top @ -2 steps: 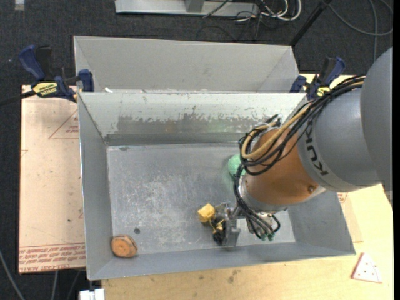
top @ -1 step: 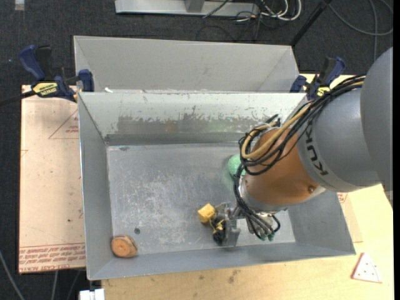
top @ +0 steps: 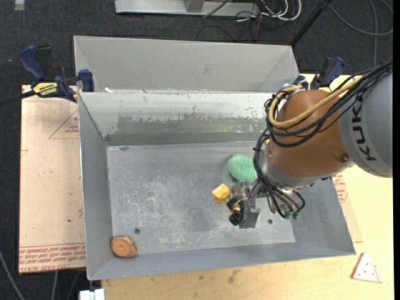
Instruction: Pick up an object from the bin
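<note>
Down near the floor of the bin, a little right of its middle, hangs the claw, dark and ringed by cables. Whether it is spread or pressed together cannot be told, nor whether anything sits in it.

Just beside it, at about ten o'clock, a small yellow block lies on the bare metal. It is the thing nearest the claw, though I cannot tell if the two touch.

At twelve o'clock from the claw sits a soft-looking green lump, rounded, with its right side tucked under the arm and its orange-brown cover. The block lies near the lump, at its seven o'clock.

Well apart from all this, at about eight o'clock from the claw, a flat orange-brown disc rests alone in the bin's corner, close against the front wall.
</note>
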